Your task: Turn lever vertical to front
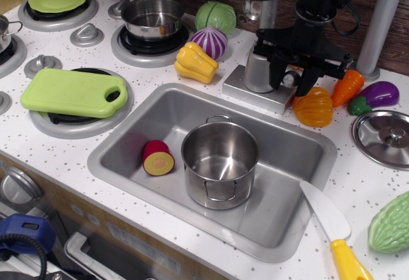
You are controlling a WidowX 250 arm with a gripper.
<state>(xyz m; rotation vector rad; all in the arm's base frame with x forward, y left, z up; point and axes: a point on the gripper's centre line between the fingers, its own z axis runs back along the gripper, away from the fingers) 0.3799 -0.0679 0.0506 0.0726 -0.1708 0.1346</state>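
The lever (291, 79) is a short silver stub sticking out to the right of the thick faucet body (257, 69), behind the sink. My black gripper (291, 83) has come down from above and straddles the lever. One finger (276, 74) stands between the lever and the faucet body, and the other sits on its right. The jaws stand apart with the lever in the gap. I cannot tell whether the pads touch it. Most of the lever is hidden by the gripper.
An orange pumpkin (313, 106), a carrot (347, 87) and an eggplant (378, 94) lie just right of the gripper. The sink (121, 140) holds a steel pot (219, 163) and a halved red fruit (157, 158). A yellow squash (195, 62) lies to the left of the faucet.
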